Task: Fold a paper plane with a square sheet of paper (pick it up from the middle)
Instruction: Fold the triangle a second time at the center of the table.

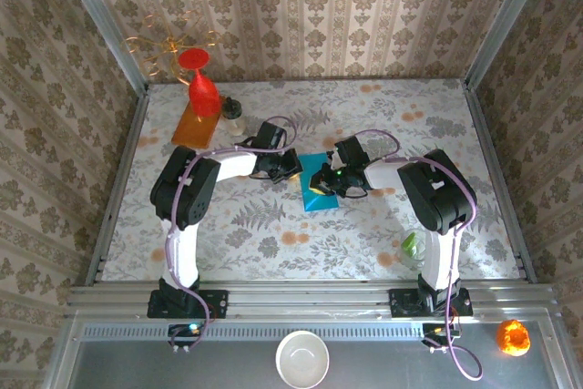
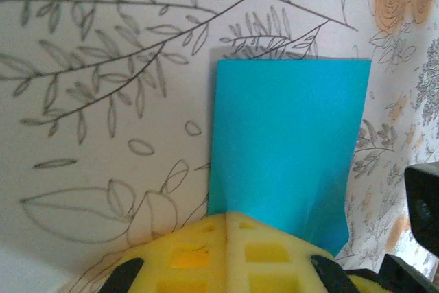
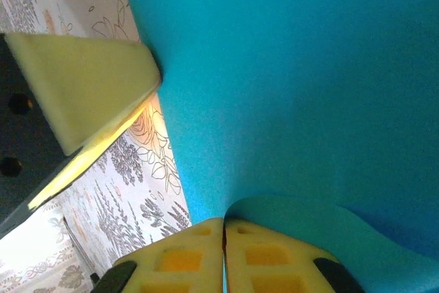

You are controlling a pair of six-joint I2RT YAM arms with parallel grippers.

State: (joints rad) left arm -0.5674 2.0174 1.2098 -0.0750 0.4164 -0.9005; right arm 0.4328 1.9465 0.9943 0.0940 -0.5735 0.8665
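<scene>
The square sheet of paper [image 1: 318, 185] is teal-blue and lies mid-table between both arms, looking like a rectangle from above. My left gripper [image 1: 288, 167] sits at its left edge. In the left wrist view the yellow pads [image 2: 206, 252] are pressed together at the sheet's [image 2: 288, 142] near edge, which rises into them. My right gripper [image 1: 333, 179] is over the sheet's right part. Its pads [image 3: 264, 255] are shut with a curled lip of paper [image 3: 309, 101] between them. The left finger [image 3: 82, 87] touches the paper's edge there. The paper plane is out of view.
A red cone-shaped vase [image 1: 202, 88] stands on an orange board [image 1: 194, 123] at the back left, with a small jar [image 1: 233, 116] beside it. A green object [image 1: 410, 245] lies near the right arm's base. A white bowl [image 1: 302, 359] and an orange object [image 1: 513, 336] sit below the table's edge.
</scene>
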